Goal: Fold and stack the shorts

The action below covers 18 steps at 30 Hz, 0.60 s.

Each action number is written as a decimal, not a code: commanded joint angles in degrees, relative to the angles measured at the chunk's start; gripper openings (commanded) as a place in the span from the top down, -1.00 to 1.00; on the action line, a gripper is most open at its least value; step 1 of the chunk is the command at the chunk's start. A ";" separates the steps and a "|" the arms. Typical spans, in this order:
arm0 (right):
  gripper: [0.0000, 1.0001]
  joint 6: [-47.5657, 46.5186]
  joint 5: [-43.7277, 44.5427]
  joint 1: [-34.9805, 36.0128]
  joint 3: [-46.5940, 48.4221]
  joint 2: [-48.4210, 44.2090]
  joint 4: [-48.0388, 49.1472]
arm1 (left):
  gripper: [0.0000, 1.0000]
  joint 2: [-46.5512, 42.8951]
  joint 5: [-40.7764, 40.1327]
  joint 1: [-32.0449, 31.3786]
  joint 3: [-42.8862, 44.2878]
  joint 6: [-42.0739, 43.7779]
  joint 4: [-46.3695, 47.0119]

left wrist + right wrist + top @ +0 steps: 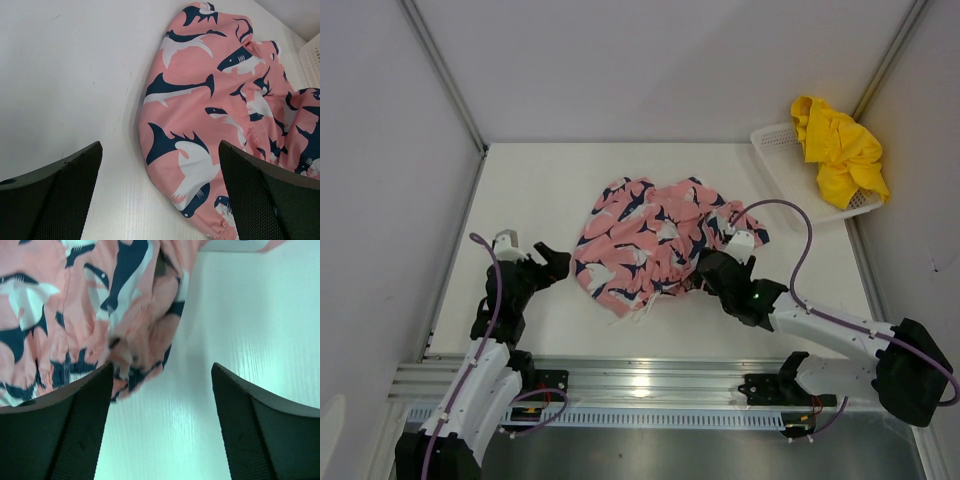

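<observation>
The pink shorts (645,245) with navy-and-white print lie crumpled at the middle of the table. They fill the right half of the left wrist view (220,115) and the upper left of the right wrist view (95,305). My left gripper (557,264) is open and empty just left of the shorts' left edge. My right gripper (708,268) is open and empty at their right lower edge, its left finger (55,435) against the bunched waistband. The yellow shorts (837,148) lie heaped in the white mesh basket (782,150) at the far right.
Grey walls close the table on the left, back and right. A metal rail (640,385) runs along the near edge between the arm bases. The basket corner shows in the left wrist view (312,60).
</observation>
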 commanded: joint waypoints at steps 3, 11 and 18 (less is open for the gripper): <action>-0.48 -9.69 -0.78 6.22 2.56 -6.09 -1.57 | -0.98 0.02 0.67 -0.21 2.24 0.35 1.67; -0.27 -31.23 -9.67 16.15 12.57 1.71 0.21 | -0.98 -0.33 -0.03 -0.21 2.32 0.70 1.14; -0.28 -47.32 -13.38 24.59 23.38 20.95 -3.04 | -0.98 0.11 0.32 -0.21 2.32 0.53 1.49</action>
